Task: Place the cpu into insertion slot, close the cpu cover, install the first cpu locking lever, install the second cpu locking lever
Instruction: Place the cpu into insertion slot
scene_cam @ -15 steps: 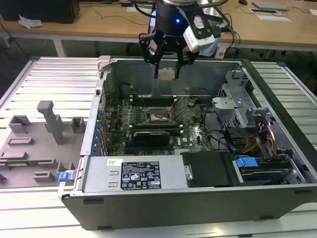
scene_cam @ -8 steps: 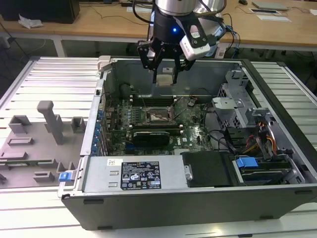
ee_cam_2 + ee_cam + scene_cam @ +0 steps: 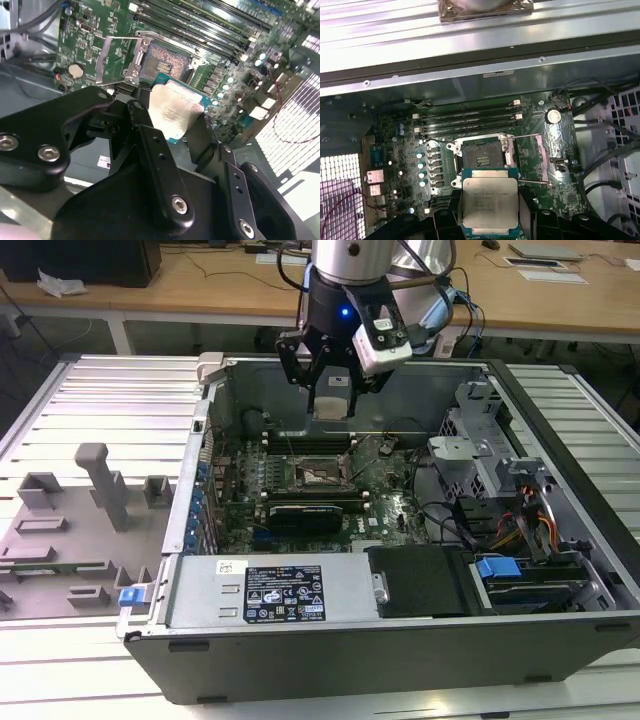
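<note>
- In the exterior view the gripper (image 3: 332, 402) hangs inside the open grey case (image 3: 400, 650), over the rear part of the green board (image 3: 390, 510) and close to the rear wall. The insertion slot (image 3: 318, 472) lies lower, a little toward the front, with nothing on it. The case walls stand on all sides of the board, so the free room is only from above. At the exterior view's right a drive cage (image 3: 480, 440) and cables stand near the board, and a labelled box (image 3: 285, 592) closes the front edge. The case rests on a ribbed metal desk (image 3: 100, 390).
- In the second wrist view the black jaws are clamped on the cpu (image 3: 172, 112) at two opposite edges. Its pale metal top faces the camera and a thin green edge shows around it. The chip is in the air, apart from the insertion slot (image 3: 162, 62). The cpu cover (image 3: 117, 57) is folded open to one side, its hinge edge just beside the socket rim. The long memory slots (image 3: 200, 25) run just beside an adjacent rim.
- In the first wrist view the cpu (image 3: 490, 205) is held near the insertion slot (image 3: 481, 159) but not over it, and its edges run almost parallel to the socket rim. The pale contact field is uncovered. The cpu cover (image 3: 527, 155) lies open beside the socket. The memory slots (image 3: 470, 120) lie between the socket and the case wall.
</note>
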Robot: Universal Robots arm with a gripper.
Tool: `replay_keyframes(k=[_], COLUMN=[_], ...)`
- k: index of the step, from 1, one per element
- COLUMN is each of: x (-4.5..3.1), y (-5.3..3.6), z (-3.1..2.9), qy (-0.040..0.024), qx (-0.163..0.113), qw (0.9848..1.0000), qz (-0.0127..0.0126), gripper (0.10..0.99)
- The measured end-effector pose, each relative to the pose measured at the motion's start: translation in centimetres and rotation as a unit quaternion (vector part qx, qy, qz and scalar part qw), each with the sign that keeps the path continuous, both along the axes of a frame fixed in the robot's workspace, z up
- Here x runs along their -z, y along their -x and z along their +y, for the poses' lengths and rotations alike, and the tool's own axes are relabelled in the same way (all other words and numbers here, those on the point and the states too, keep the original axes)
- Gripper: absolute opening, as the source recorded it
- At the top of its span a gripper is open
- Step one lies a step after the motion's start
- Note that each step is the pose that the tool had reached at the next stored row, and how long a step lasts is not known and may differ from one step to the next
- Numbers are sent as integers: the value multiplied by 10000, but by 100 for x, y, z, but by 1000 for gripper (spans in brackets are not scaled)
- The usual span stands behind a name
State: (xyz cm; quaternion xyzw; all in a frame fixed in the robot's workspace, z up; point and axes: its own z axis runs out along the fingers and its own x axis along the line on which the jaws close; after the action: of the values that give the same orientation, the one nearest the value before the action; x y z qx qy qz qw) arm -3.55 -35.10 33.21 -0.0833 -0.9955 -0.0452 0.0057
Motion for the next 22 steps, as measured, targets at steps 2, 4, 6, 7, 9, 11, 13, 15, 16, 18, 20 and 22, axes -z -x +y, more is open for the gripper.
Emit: replay_keyframes(k=[2, 4, 6, 7, 9, 11, 13, 15, 16, 18, 20, 22], x=[8, 15, 23, 30, 46, 60, 73, 83, 87, 95, 104, 109], y=[0, 0, 0, 0, 0, 0, 0, 0, 0, 0, 0, 0], z=[0, 0, 0, 0, 0, 0, 0, 0, 0, 0, 0, 0], qy=[0, 0, 0, 0, 0, 0, 0, 0, 0, 0, 0, 1], qx=[257, 444, 581, 708, 1052, 1365, 1646, 1860, 1981, 2176, 2432, 2583], qw=[9997, 9990, 9983, 9975, 9945, 9906, 9864, 9825, 9802, 9760, 9700, 9661], qz=[0, 0, 0, 0, 0, 0, 0, 0, 0, 0, 0, 0], gripper=[537, 537, 537, 537, 537, 537, 537, 537, 537, 537, 537, 537])
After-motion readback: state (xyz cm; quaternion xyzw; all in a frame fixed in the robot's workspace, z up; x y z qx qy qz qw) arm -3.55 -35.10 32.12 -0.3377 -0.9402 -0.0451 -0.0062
